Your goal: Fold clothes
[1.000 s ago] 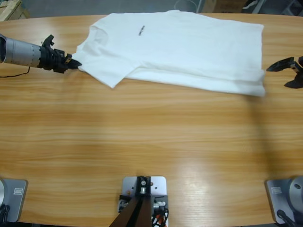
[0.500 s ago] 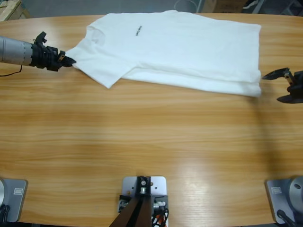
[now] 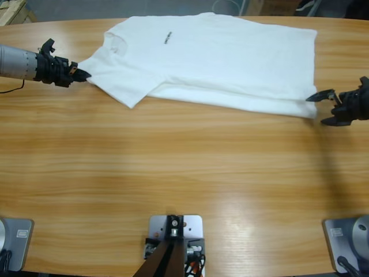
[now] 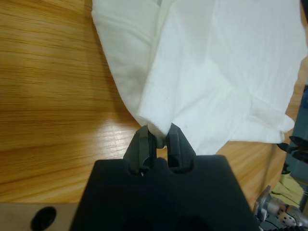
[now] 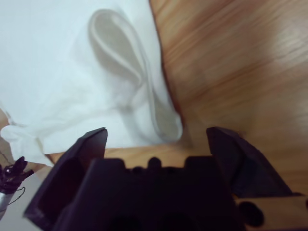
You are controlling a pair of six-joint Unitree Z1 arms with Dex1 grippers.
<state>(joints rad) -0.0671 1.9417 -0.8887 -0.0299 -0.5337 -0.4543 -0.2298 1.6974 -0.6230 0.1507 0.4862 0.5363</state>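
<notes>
Just one T-shirt (image 3: 213,57) here, lying flat at the far side of the desk (image 3: 184,179), chest print too tiny to read. Left end effector (image 3: 82,74) is pinched tight on its left sleeve edge. Right end effector (image 3: 320,107) sits wide apart just beside the right hem corner.

My left jaws (image 3: 82,74) are closed on the sleeve tip of the white T-shirt (image 3: 219,57), which lies spread across the far side of the wooden bench (image 3: 173,173), neck toward my left. My right jaws (image 3: 320,108) gape wide, just beside the shirt's hem corner.
</notes>
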